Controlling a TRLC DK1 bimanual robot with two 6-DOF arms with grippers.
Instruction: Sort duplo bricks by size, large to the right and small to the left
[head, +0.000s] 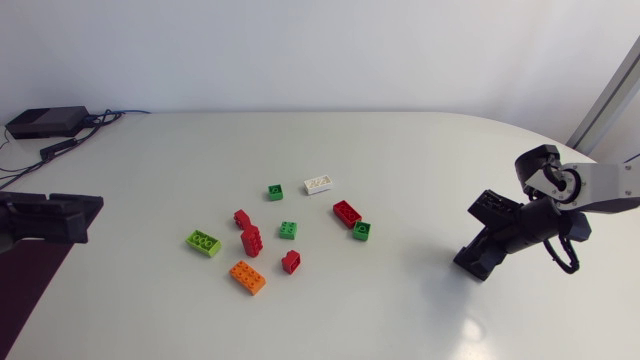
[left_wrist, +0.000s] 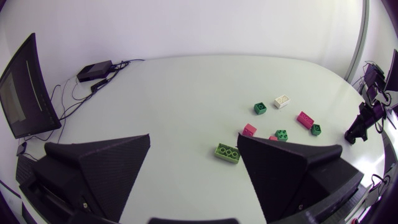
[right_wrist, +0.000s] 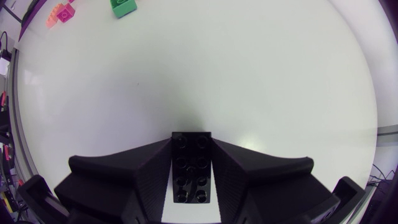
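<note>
Two broad fingers (right_wrist: 143, 177) of your right claw (right_wrist: 191, 144) pressed on the long sides of a black eight-stud brick (right_wrist: 191, 171), one from each side. That claw was closed on the brick, with only the brick's width between its fingers. From above, you had it pointing steeply down at the right part of the counter (head: 400, 150). You could not tell whether the brick touched the surface.

Well apart from it, toward the middle of the counter, lay the loose bricks. Nearest your right claw were a small green brick (head: 362, 231) and a long red brick (head: 347, 213), the two touching. A white brick (head: 319, 184) lay behind them, with a second green brick (head: 275, 192) beside it. Further left sat a third green brick (head: 287, 230), a red stack (head: 251, 241), a small red brick (head: 241, 217) and another red brick (head: 291, 262). An orange brick (head: 247, 277) and a lime brick (head: 203, 242) lay at the near left of the group.

Your left claw (left_wrist: 194, 140) stood wide open at the counter's left edge, holding nothing. The lime brick lay ahead of it, well away on the counter.

A black box (head: 45, 122) with cables sat at the far left corner.
</note>
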